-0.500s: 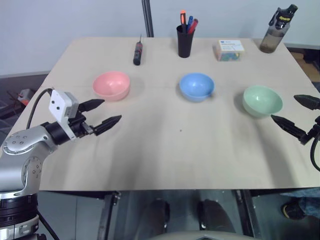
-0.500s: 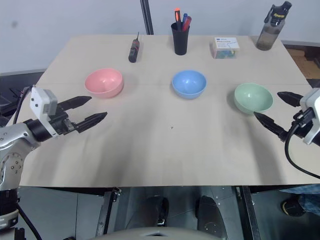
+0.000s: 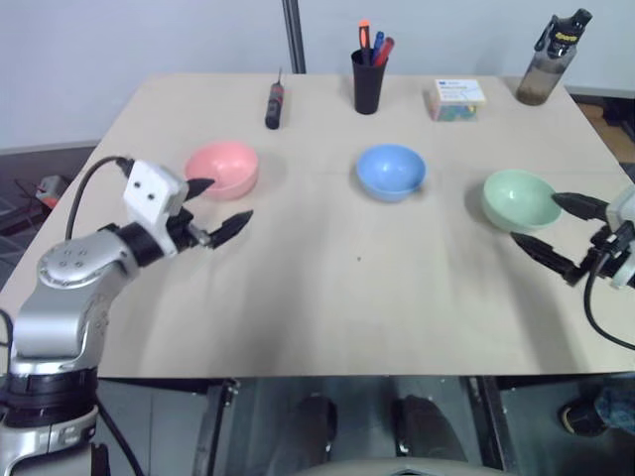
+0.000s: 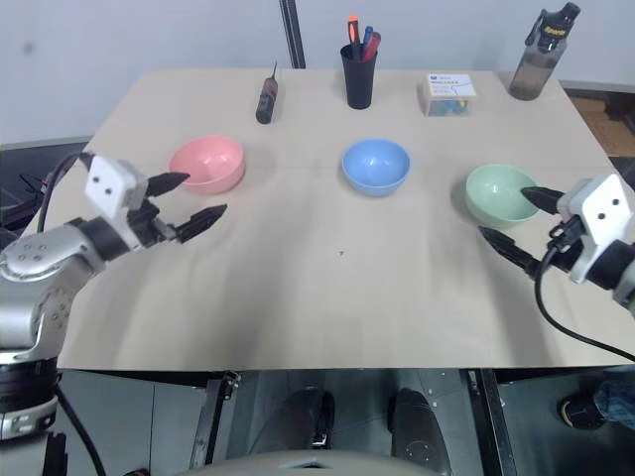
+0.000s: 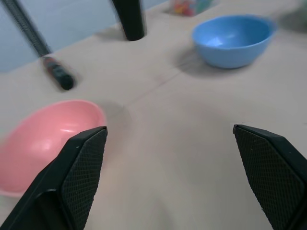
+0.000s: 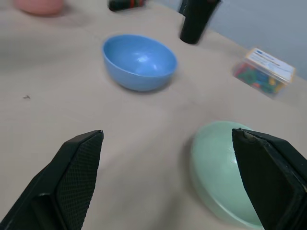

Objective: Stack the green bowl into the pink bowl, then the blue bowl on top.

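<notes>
My right gripper (image 4: 518, 222) is wide apart beside the green bowl (image 4: 499, 192) on the right. I judge I am starting: next, grab its rim and carry it to the pink bowl (image 4: 206, 163) far left.

Pink bowl (image 3: 222, 168), blue bowl (image 3: 390, 171) and green bowl (image 3: 520, 199) sit apart on the table (image 3: 327, 297); bottle (image 3: 551, 59) lid unclear.
</notes>
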Robot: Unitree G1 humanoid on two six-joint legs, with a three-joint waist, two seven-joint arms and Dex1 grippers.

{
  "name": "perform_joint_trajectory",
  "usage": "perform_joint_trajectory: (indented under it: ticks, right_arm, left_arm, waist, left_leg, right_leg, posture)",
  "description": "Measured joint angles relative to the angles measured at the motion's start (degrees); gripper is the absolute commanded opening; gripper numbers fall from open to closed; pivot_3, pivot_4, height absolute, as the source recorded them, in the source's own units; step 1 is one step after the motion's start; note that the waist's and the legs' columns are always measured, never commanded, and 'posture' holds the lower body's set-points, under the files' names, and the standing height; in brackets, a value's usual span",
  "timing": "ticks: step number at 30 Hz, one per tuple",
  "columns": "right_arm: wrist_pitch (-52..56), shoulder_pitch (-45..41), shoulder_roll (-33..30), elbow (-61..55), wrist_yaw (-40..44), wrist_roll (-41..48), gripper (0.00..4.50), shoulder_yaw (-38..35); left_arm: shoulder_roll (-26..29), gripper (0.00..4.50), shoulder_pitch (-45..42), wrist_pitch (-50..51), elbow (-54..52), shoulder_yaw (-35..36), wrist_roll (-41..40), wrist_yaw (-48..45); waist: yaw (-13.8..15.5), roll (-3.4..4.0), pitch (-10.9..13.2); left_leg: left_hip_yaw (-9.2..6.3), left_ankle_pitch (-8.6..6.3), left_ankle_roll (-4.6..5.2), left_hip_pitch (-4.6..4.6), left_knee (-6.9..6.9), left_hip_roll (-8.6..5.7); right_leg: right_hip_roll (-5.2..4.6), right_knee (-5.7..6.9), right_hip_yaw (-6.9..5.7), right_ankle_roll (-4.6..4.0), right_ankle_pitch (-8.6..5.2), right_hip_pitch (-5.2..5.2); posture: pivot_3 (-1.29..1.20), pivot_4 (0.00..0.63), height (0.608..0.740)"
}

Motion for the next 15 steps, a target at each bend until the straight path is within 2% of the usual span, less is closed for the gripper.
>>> perform_joint_trajectory:
  ticks: [3,7,14,15]
  right_arm:
    - [-1.22,-5.21,2.38,-0.01,-0.36,-1.44,4.50,7.31]
    - [-2.68,-11.58,7.09,-0.12,-0.57,-3.61,4.50,17.28]
    - [-6.31,-19.60,13.38,3.26,-1.00,-8.73,4.50,25.77]
    - [-6.54,-19.63,13.44,3.31,-0.94,-8.97,4.50,25.93]
  left_arm:
    - [1.71,4.45,-7.22,3.27,3.61,-6.71,7.26,3.30]
    - [0.47,4.45,-17.63,5.98,11.12,-13.30,12.96,4.69]
    - [-3.86,4.45,-27.78,6.68,27.64,-25.80,23.36,3.44]
    - [-4.31,4.21,-28.44,6.52,29.44,-26.67,24.01,2.99]
  waist:
    - [-0.20,-0.01,0.00]
    - [-0.20,-0.03,0.03]
    - [-0.11,-0.07,0.04]
    - [-0.12,-0.10,0.06]
  left_leg:
    - [0.00,0.01,-0.01,0.02,0.01,-0.07]
    - [-0.03,0.10,-0.18,-0.10,0.04,-0.20]
    - [-0.07,0.11,-0.18,-0.23,0.06,-0.30]
    - [-0.08,0.11,-0.18,-0.25,0.06,-0.30]
  right_leg:
    - [0.07,0.03,0.00,0.00,0.00,-0.01]
    - [0.09,-0.01,-0.03,0.01,0.00,-0.08]
    - [0.08,-0.03,-0.10,0.01,-0.01,-0.16]
    - [0.08,-0.04,-0.11,0.01,-0.01,-0.17]
  posture:
    - [0.00,0.150,0.740]
    - [0.00,0.150,0.740]
    - [0.00,0.150,0.740]
    - [0.00,0.150,0.740]
